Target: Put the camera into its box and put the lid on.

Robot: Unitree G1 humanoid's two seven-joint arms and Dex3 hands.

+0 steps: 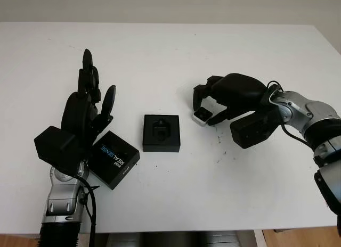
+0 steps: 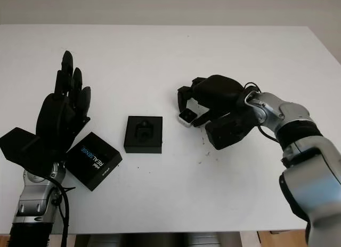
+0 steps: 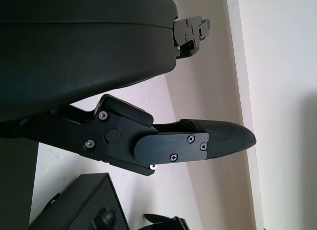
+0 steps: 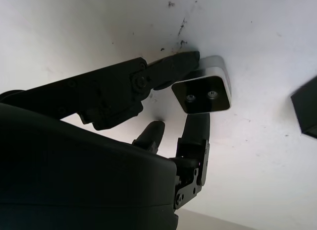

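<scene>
Camera [image 1: 202, 116]: small, silver body with a black face; pinched between the fingers of the right robot hand [image 1: 213, 106].
Box [image 1: 161, 132]: black, square, open, with a moulded insert; flat on the surface, near the right robot hand.
Lid [image 1: 113, 159]: black, printed "REALSENSE"; flat, skewed, just under the open left robot hand [image 1: 85, 111].

We look down on a broad white table [image 1: 160, 50] that takes up nearly all of what lies before us. Its far edge runs straight across, and behind it rises a plain pale wall [image 1: 170, 6]. The tabletop is matte and evenly lit, with soft shadows, and carries a few small dark specks [image 1: 221, 148] right of centre. Under the near edge at the bottom right corner, we glimpse a strip of brownish wooden floor [image 1: 298, 239].
</scene>
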